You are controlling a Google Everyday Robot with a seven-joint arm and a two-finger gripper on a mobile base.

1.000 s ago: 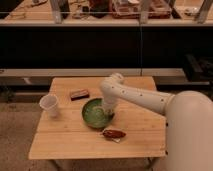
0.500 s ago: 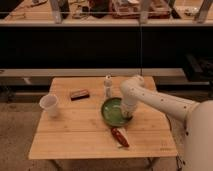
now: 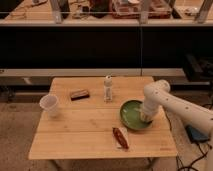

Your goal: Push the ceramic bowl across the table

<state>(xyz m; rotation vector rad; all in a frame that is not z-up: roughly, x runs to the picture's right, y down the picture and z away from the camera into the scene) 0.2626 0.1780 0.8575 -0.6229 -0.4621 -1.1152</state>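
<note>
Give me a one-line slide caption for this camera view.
Gripper presses into the green ceramic bowl near the wooden table's right edge.

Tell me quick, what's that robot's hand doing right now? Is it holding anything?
End effector: down inside the green ceramic bowl at its right side, near the right edge of the table; open or closed cannot be told.

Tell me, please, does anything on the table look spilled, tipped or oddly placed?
Nothing looks spilled or tipped. The green bowl sits near the table's right edge, with the gripper at its right side. The cup and bottle stand upright.
</note>
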